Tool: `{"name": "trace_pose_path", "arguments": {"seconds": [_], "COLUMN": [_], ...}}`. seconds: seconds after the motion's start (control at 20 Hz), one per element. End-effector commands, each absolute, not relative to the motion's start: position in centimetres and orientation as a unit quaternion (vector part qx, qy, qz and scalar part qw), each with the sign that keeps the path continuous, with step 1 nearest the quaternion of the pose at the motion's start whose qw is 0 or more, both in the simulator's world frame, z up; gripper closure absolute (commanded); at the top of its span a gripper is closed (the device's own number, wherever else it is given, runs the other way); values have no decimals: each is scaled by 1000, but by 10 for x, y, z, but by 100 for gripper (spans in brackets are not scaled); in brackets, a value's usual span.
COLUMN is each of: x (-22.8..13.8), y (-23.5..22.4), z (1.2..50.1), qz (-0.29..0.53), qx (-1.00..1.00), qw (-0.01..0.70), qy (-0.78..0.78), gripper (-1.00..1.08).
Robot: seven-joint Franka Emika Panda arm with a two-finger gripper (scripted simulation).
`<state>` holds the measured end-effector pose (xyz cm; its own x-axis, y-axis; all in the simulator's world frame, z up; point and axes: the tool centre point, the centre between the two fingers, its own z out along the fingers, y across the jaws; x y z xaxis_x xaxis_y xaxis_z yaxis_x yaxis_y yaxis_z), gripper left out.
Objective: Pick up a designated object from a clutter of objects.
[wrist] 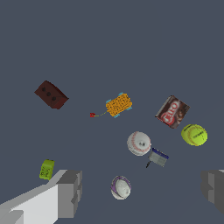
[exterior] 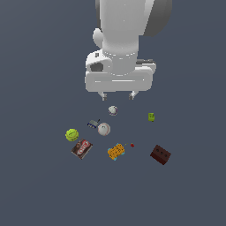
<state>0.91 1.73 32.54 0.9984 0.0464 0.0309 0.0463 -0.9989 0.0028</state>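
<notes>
**Panda Arm Poised Above Clutter, Target Block Untouched**

The gripper (exterior: 118, 95) hung high over the floor with its jaws spread wide and nothing between them; in the wrist view the two grey fingers (wrist: 70, 192) stood far apart at the frame's edges, with only floor and scattered items in the gap. That height and openness suggested a survey pose, the arm not yet committed to a descent.

The orange block (exterior: 116, 151) lay flat on the floor, clear of every neighbour. On a clock face centred on the white baseball (exterior: 104, 129) in the exterior view, it sat at about five o'clock, with the brown-and-red packet (exterior: 81, 148) near seven and the yellow-green ball (exterior: 72, 134) near nine. The small grey ball (exterior: 113, 110) lay at about one o'clock, almost directly under the fingertips. The dark red brick (exterior: 160, 154) rested well apart at four, and a small green piece (exterior: 151, 117) at about two.

In the exterior view the block's long axis ran roughly from eight o'clock to two o'clock, waffle face up. A thin line led from it to a tiny red piece (exterior: 132, 145) near its two o'clock end. A small grey-and-blue item (exterior: 93, 124) lay just beside the baseball.

Judging by the layout, the fingers would need to travel toward the block and close across its shorter width.
</notes>
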Motion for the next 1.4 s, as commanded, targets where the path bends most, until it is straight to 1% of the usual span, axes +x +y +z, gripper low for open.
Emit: {"name": "trace_pose_path", "arguments": {"seconds": [0.0,0.45,0.9,1.35], "x": [9,12,13,24], "y": [17,35,35,36], "z": [325,322,320,299], "qz": [16,11,11,9], "qx": [1000,999,999,1000], "qw": [1,-12,-12,-14], "qy": [23,42,36,-12], "gripper": [-92,-92,-92,-92]}}
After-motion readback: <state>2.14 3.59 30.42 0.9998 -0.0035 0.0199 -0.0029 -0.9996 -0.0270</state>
